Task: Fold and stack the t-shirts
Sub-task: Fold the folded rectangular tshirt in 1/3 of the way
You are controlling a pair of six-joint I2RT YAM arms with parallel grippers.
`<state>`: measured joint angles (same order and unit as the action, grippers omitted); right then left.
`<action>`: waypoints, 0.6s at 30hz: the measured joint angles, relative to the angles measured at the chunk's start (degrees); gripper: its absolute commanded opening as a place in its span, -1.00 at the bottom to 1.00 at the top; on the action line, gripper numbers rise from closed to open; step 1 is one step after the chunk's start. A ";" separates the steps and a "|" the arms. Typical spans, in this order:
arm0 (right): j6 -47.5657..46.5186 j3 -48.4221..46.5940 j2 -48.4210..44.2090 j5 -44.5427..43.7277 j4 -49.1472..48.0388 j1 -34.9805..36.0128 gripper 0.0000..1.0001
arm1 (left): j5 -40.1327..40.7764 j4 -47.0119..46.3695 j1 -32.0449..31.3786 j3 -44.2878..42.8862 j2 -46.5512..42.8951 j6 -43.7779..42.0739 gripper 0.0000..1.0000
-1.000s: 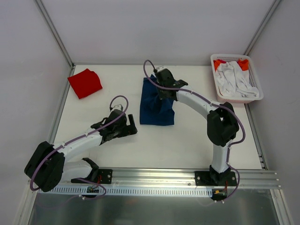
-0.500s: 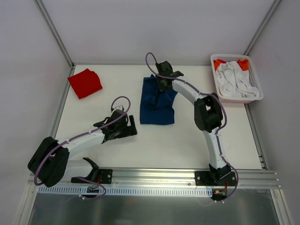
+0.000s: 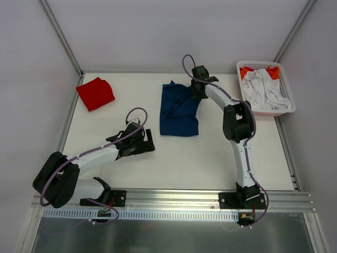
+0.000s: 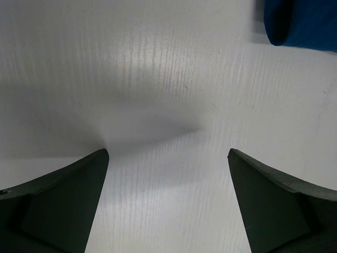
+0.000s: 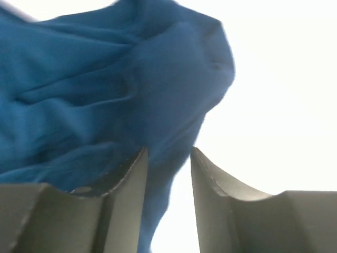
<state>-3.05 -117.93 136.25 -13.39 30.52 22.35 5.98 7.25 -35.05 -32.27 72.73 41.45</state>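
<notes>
The navy blue t-shirt (image 3: 178, 112) lies partly folded at the table's middle back, its upper right corner drawn out toward the right. My right gripper (image 3: 198, 90) sits at that corner. In the right wrist view its jaws (image 5: 168, 150) stand apart, with the blue cloth's (image 5: 105, 89) edge lying loosely between them and white table showing in the gap. The red t-shirt (image 3: 95, 93) lies folded at the back left. My left gripper (image 3: 145, 142) hovers wide open over bare table (image 4: 167, 153), left of the navy shirt's near corner (image 4: 303, 23).
A white slatted basket (image 3: 267, 112) with white and orange cloth stands at the back right corner. Metal frame posts run along both side walls. The arms' base rail crosses the near edge.
My right gripper moved toward the back right, dragging the navy shirt's upper corner with it, and its jaws have parted from shut. The left arm has barely shifted.
</notes>
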 measured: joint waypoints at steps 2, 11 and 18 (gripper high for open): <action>0.07 1.27 -0.63 -0.35 -0.37 -0.79 -0.12 | -0.04 -0.13 0.00 0.00 0.04 0.02 0.98; -0.42 11.23 -10.84 -1.05 -0.20 1.22 -0.12 | -0.50 -1.75 0.00 -0.07 0.76 0.02 0.98; -0.63 19.23 -24.72 -1.77 -1.07 6.75 -0.14 | -1.07 -2.82 0.00 -0.07 1.14 0.00 0.98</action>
<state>-3.68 -98.70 111.53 -15.16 29.45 29.10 4.91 4.43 -35.05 -32.34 73.87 41.45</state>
